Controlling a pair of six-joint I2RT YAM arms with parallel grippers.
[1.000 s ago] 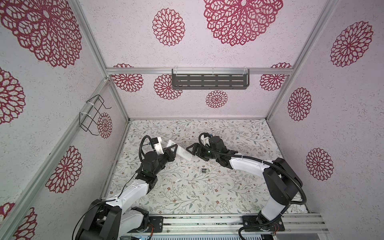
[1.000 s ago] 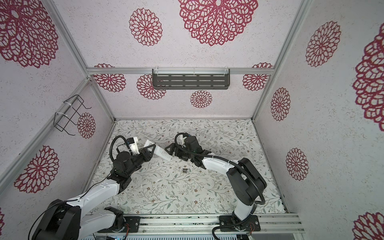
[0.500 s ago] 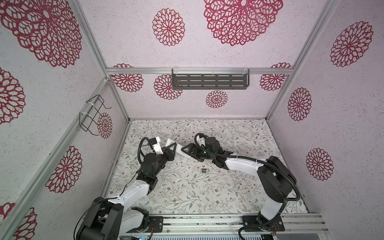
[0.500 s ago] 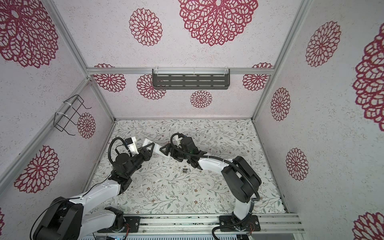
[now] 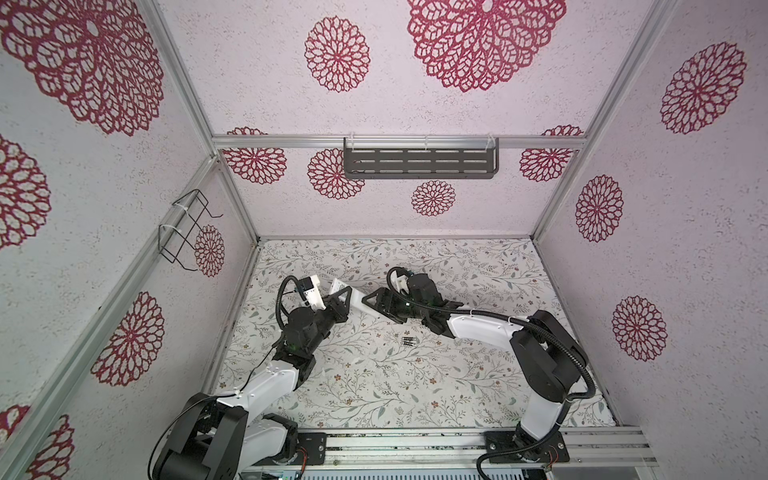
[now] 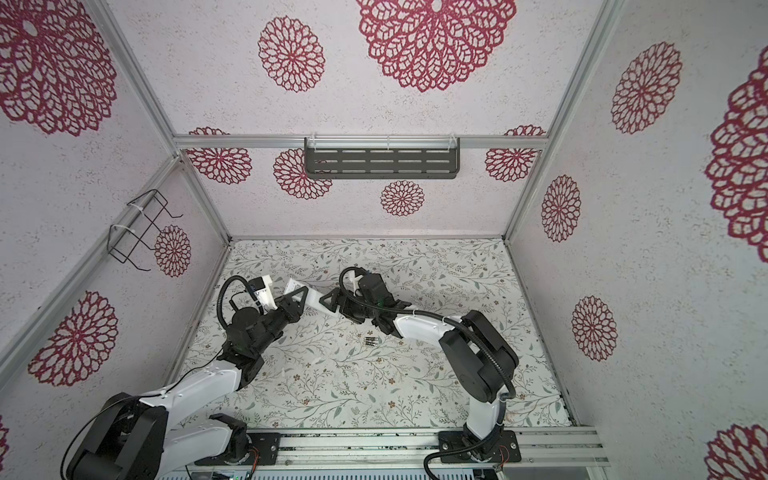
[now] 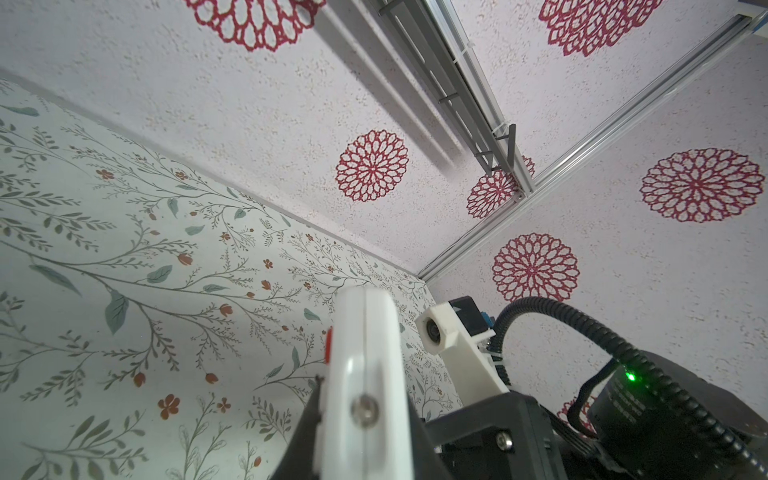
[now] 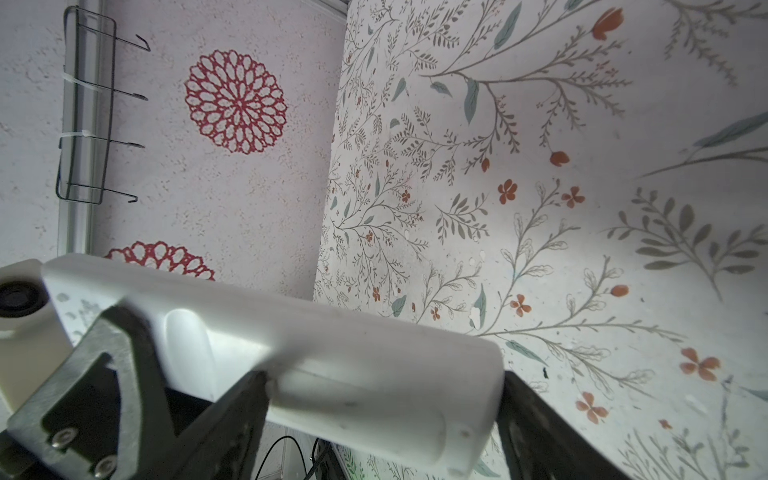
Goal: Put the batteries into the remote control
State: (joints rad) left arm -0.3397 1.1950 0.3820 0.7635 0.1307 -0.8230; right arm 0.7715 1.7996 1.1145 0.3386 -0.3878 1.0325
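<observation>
Left pincer [image 5: 341, 294] clenched on the smooth white plastic remote control [image 5: 356, 299], held off the floral surface [image 5: 374, 395]. Right pincer [image 5: 371, 302] straddles the remote's other end; can't tell if it's gripping. Batteries [image 5: 409, 341]: small dark cylinders lying side by side on the surface, near the remote.

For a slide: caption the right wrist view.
Right gripper brackets one end of the white remote control; left gripper clamps it.
</observation>
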